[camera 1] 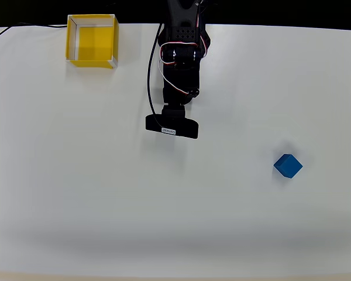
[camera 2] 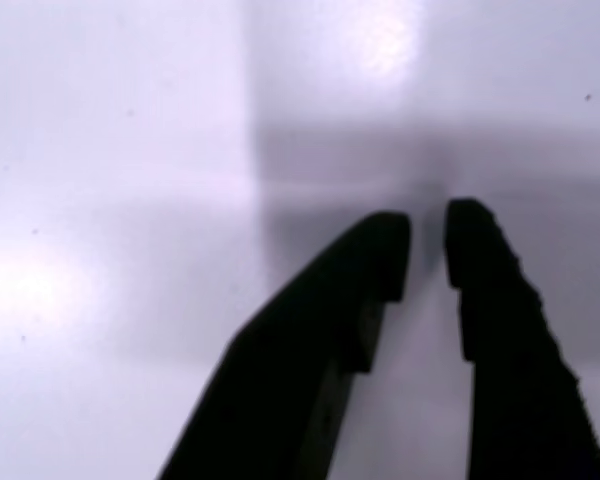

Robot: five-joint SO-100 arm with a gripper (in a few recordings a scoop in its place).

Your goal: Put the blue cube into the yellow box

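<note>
- The overhead view looks straight down from high above the white table, far enough to take in nearly its whole top, with the dark far edge along the top of the picture.
- In that view the arm reaches in from the top edge toward the middle, the yellow box sits at the upper left and the blue cube at the right.
- The wrist view rides on the arm, close above the table, looking down and forward past the tool, whose two dark fingers rise from the bottom edge.
- Both views share the bare table surface under the arm's end.
</note>
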